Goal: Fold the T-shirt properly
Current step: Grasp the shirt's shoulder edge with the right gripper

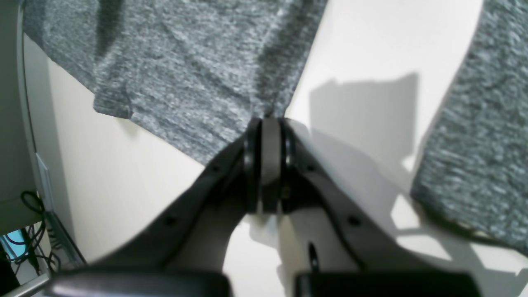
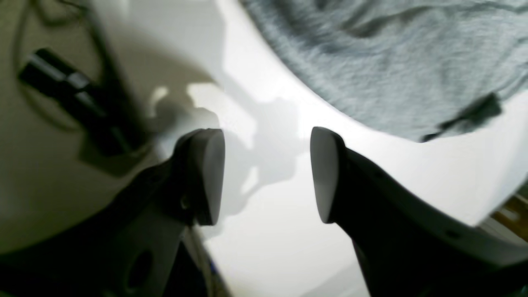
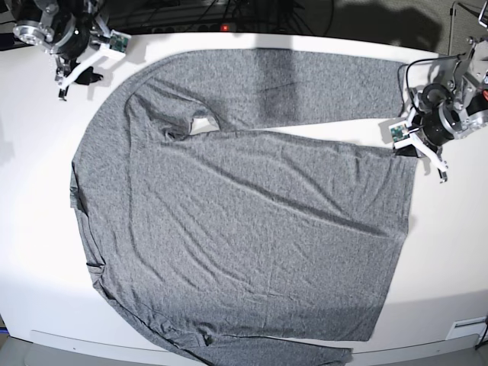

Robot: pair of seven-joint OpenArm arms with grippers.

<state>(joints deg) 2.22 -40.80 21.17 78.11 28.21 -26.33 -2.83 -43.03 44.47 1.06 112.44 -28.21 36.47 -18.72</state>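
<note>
A: Location of shirt (image 3: 252, 236)?

B: Spread flat across white table (image 3: 450, 259), face down or up not determinable. Collar at shirt's left edge in base view. One sleeve (image 3: 320, 76) laid along far edge of table; other sleeve overhanging near edge.

A: Left gripper (image 1: 270, 123)?

B: Jaws pressed together, pinching shirt edge at hem corner, on right of base view (image 3: 408, 141). Fabric fanned away from pinch in wrist view, tensioned in radiating creases.

A: Right gripper (image 2: 268, 173)?

B: Jaws spread wide, nothing between pads. Positioned over bare table just beside shirt edge, at far left corner in base view (image 3: 76, 65). No contact with fabric.

A: Procedure for step in hand?

B: Judged as start of a fold. Keep pinch firm; lift only enough to clear table, to avoid dragging whole body. Bring right gripper down on shoulder edge near collar and close before any carry, so both ends travel together. Move parallel, keep edge taut, lay down without bunching.

A: Risks?

B: Single-layer pinch slipping; overhanging sleeve pulling cloth off near edge.

A: Surface and room?

B: Smooth white table, rounded corners, hard shadows. Dark cables (image 3: 221, 11) beyond far edge; cables also below table edge in left wrist view.
</note>
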